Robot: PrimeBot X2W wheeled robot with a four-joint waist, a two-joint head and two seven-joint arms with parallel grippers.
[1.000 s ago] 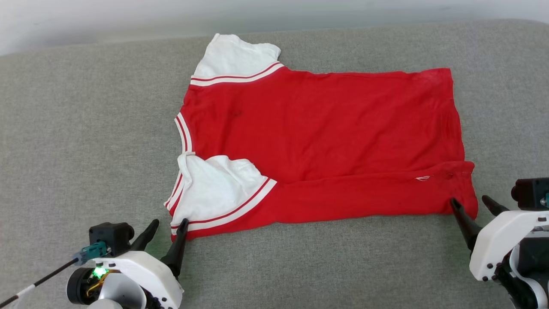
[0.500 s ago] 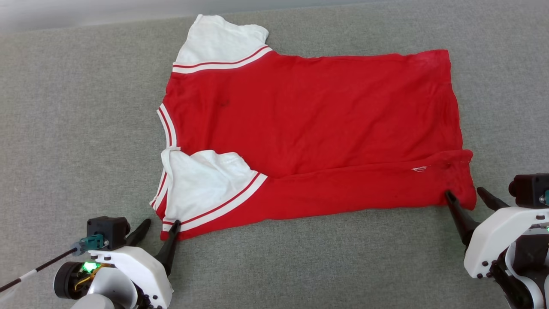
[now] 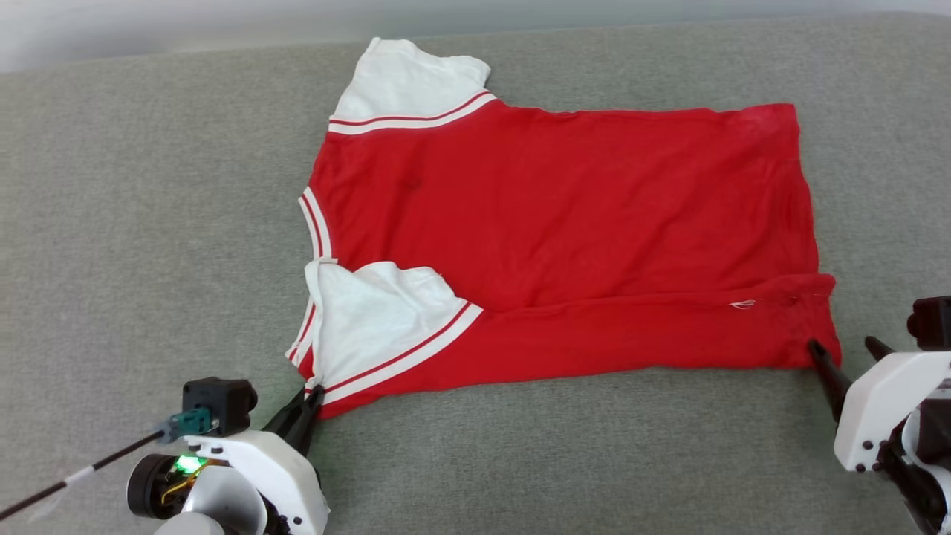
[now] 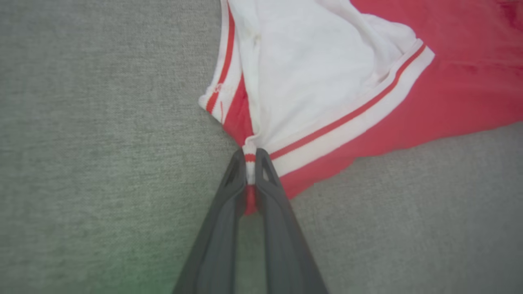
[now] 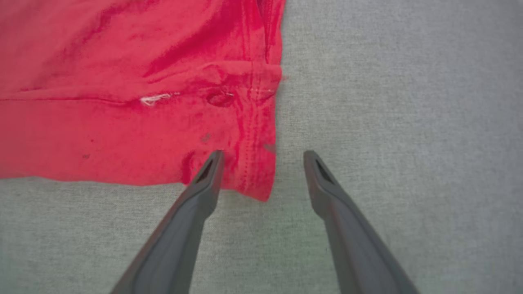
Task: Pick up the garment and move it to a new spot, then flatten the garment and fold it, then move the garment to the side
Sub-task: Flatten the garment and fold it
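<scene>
The garment [image 3: 565, 223] lies spread on the grey cushion, red body with white sleeves and striped trim, its near long edge folded over into a band. My left gripper [image 3: 310, 400] is shut on the garment's near sleeve corner; the left wrist view shows striped trim [image 4: 250, 157] pinched between the two dark fingers. My right gripper [image 3: 843, 349] stands open at the near hem corner. In the right wrist view its left fingertip [image 5: 213, 161] rests on the red hem [image 5: 253, 163] and its right fingertip [image 5: 312, 161] is over bare cushion, the corner between them.
A grey fabric surface [image 3: 148, 223] stretches all around the garment, with a pale wall band [image 3: 186, 22] along the far edge. A thin black cable [image 3: 96, 464] trails from my left wrist toward the lower left.
My left gripper has closed on the sleeve corner, which was loose between open fingers before. The head camera has shifted, so the whole picture has slid. The right gripper stays open at the hem.
</scene>
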